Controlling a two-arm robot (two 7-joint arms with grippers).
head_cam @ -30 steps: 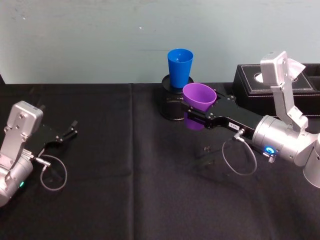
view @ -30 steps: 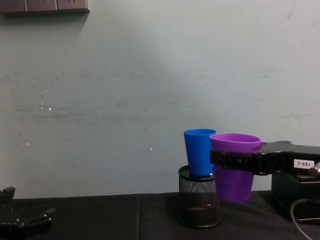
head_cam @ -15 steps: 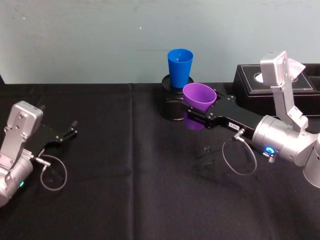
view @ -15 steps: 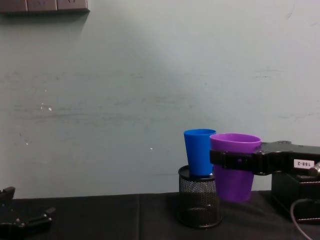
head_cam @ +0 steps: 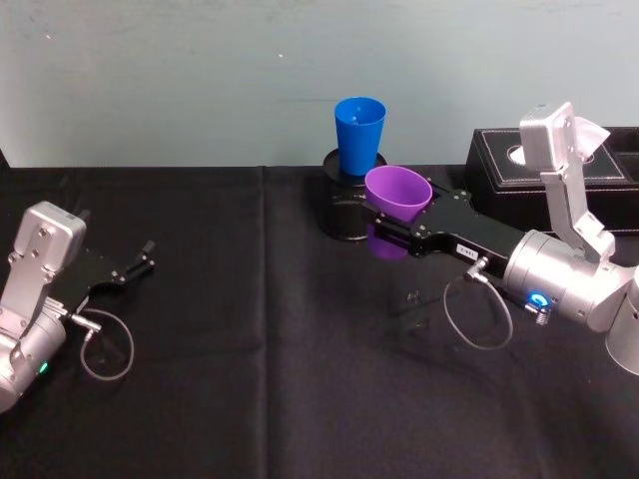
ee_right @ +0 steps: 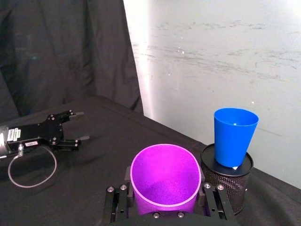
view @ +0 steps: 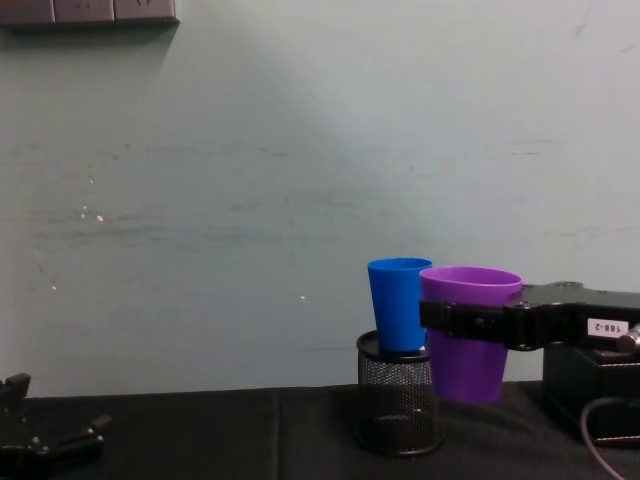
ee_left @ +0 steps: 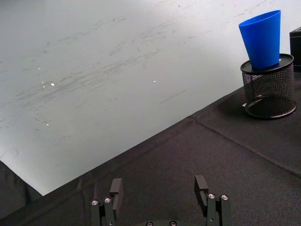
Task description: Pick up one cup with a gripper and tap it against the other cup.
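Head view: right gripper (head_cam: 391, 228) clamped round the squat purple plastic cup (head_cam: 398, 192), aloft just beside the tall blue plastic cup (head_cam: 359, 135) on its black mesh holder (head_cam: 339, 215); nothing has shifted, tap seemingly pending. Left wrist: parked left gripper (ee_left: 158, 187) spread, empty. Right wrist: cups look barely apart. Chest: overlap hides contact.

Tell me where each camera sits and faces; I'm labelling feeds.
Head: high, looking down on the table; right gripper shut on the purple cup, left gripper parked at left.
Chest: low, looking across to the wall; right gripper enters from right.
Left wrist: behind its open jaws, facing the blue cup.
Right wrist: behind its jaws, above the purple cup.
Shared: all show the blue cup atop the mesh holder.
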